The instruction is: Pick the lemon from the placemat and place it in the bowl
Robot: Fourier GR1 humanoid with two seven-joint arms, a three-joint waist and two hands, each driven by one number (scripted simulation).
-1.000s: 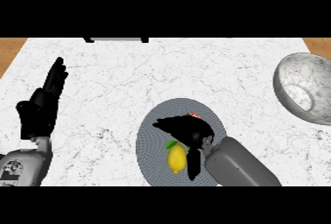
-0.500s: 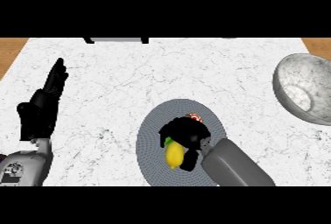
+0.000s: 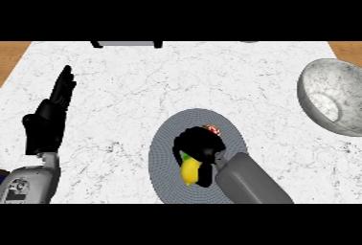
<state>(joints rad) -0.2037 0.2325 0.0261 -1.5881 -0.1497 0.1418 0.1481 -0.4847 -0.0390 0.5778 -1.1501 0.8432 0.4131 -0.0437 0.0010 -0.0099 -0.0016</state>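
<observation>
A yellow lemon [image 3: 188,172] lies on the round grey placemat [image 3: 164,143] at the lower middle of the counter. My right hand [image 3: 200,146] sits on top of it, fingers curled over its upper end, with most of the lemon showing. A small red and white item [image 3: 212,129] peeks out just past the fingers. The grey speckled bowl [image 3: 332,103] stands at the right edge of the counter, apart from the hand. My left hand [image 3: 48,119] rests open at the left, fingers pointing up.
The white marble counter [image 3: 141,81] has wooden strips at its far left and right corners. A dark object [image 3: 126,44] sits at the back edge.
My right hand has closed in over the lemon, its fingers curling further round it. The left hand has not moved.
</observation>
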